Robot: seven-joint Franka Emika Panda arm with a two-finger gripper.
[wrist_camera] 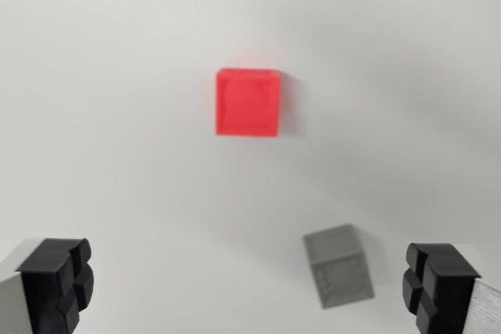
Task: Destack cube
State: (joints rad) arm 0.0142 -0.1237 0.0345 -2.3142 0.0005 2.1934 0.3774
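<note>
Two black fingers (pixel 55 283) of the tool (pixel 246 287) spread wide, empty; grey cube (pixel 339 266) between them, red cube (pixel 248 102) beyond.

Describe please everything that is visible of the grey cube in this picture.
The grey cube is small, matte and plain, perhaps plastic or metal. It lies on the white surface, turned askew to the frame, in the lower part of the wrist view's right. It stands apart from the red cube and nothing touches it. The open claw holds nothing. The image is slightly blurred.
</note>
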